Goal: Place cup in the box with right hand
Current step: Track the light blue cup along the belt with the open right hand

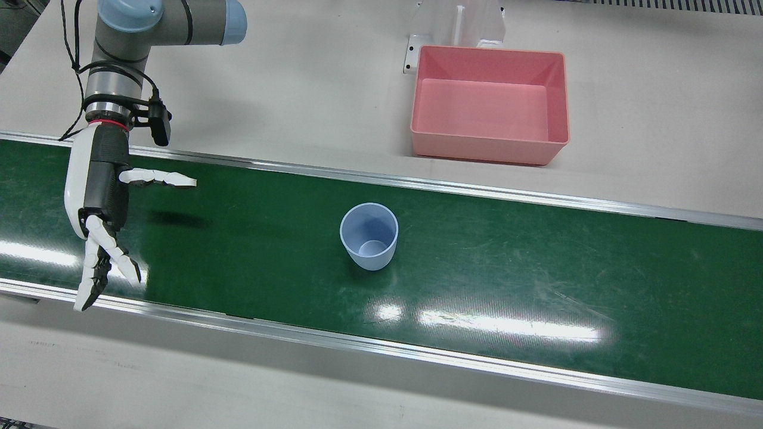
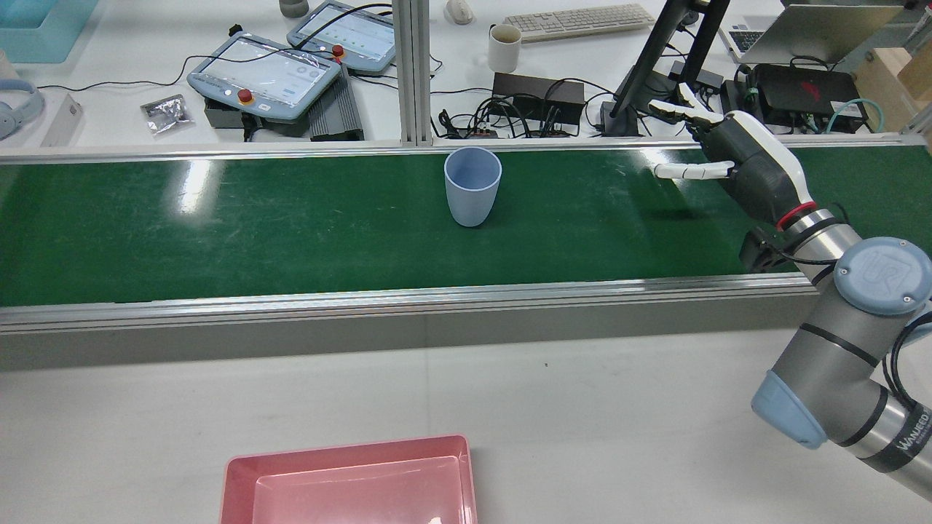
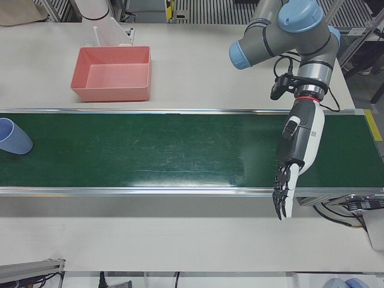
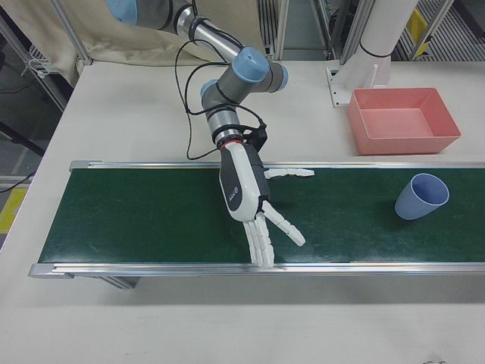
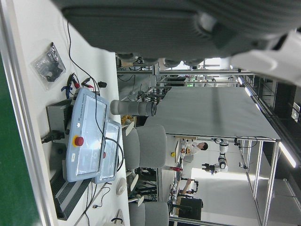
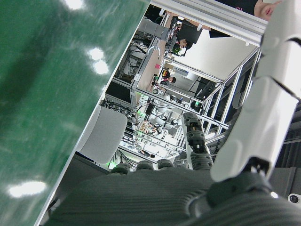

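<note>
Right hand (image 1: 98,202) hovers over the green belt (image 1: 536,268), fingers spread, holding nothing. Well apart from it, the blue cup (image 1: 369,235) stands upright mid-belt; the pink box (image 1: 489,104) sits beyond, off the belt. A good approach would likely come level from the side, wrapping the cup's wall without tipping it. The arm reads "UR".

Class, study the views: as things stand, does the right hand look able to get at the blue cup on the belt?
Probably yes. The right hand is open above the green belt, and nothing lies between it and the upright blue cup.
</note>
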Controlling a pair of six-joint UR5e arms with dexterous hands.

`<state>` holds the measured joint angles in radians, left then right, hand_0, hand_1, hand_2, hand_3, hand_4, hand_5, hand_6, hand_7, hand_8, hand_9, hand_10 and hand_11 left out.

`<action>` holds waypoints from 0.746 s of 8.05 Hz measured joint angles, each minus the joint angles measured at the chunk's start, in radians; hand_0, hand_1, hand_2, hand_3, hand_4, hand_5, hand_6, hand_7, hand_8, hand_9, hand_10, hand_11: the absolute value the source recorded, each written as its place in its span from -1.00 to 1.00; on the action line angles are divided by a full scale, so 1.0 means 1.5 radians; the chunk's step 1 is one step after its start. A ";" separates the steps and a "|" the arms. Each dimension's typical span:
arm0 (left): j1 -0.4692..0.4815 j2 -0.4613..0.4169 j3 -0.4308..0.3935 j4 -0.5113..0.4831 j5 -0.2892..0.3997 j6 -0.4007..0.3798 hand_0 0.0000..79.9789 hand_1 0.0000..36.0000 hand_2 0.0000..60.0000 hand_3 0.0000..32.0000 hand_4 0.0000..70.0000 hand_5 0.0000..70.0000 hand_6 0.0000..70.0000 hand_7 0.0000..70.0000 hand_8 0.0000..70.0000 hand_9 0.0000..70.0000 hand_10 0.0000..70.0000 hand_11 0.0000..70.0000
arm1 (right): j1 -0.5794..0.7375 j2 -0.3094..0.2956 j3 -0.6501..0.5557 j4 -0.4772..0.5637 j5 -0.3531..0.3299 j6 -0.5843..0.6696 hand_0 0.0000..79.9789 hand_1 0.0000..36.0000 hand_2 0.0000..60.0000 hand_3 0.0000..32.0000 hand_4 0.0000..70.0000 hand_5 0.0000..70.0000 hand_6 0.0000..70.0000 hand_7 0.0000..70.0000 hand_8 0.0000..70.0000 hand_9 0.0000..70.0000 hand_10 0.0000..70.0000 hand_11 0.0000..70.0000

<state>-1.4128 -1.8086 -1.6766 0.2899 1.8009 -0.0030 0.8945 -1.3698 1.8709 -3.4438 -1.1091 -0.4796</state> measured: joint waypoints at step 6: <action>0.000 0.000 0.000 0.000 0.000 0.000 -1.00 -1.00 -1.00 -1.00 -1.00 -1.00 -1.00 -1.00 -1.00 -1.00 -1.00 -1.00 | -0.038 0.012 0.002 0.000 0.001 -0.005 0.16 -0.27 -0.67 -1.00 -0.72 -0.93 -0.97 -0.98 -1.00 -0.97 -1.00 -1.00</action>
<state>-1.4128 -1.8086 -1.6766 0.2899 1.8009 -0.0031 0.8370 -1.3514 1.8736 -3.4438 -1.1082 -0.4876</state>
